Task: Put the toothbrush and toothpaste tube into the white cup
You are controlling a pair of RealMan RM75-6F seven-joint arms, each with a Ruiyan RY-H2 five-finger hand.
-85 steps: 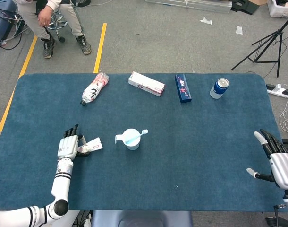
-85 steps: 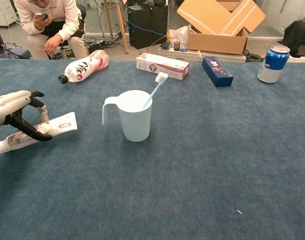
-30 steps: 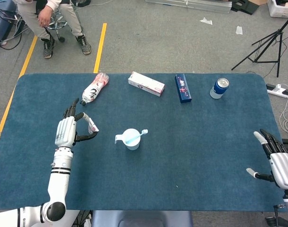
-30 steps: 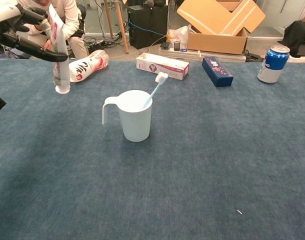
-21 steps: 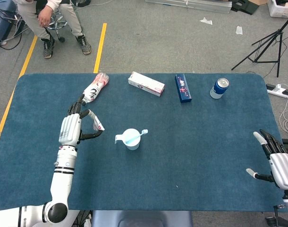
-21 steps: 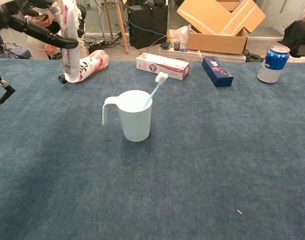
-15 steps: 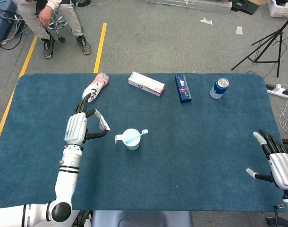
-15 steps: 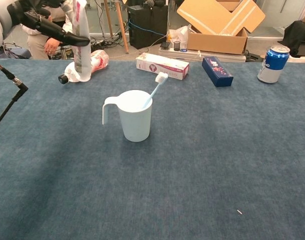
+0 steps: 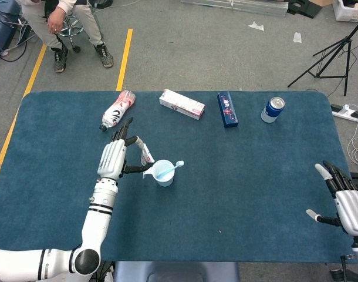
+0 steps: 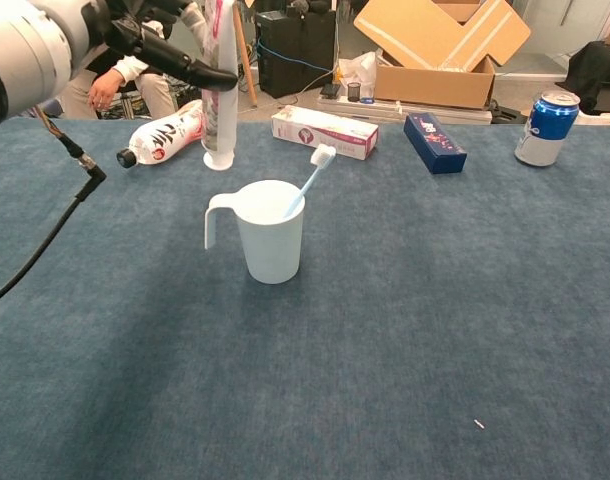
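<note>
One item, the toothbrush (image 10: 307, 181), already leans in the white cup (image 10: 272, 231), while the left hand (image 9: 113, 157) grips the toothpaste tube (image 10: 219, 90) upright, cap down, just beside the rim, seemingly for lowering in; the right hand (image 9: 346, 202) rests empty, fingers spread.

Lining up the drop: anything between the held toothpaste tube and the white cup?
Nothing: both views show only bare table between toothpaste tube and white cup.
</note>
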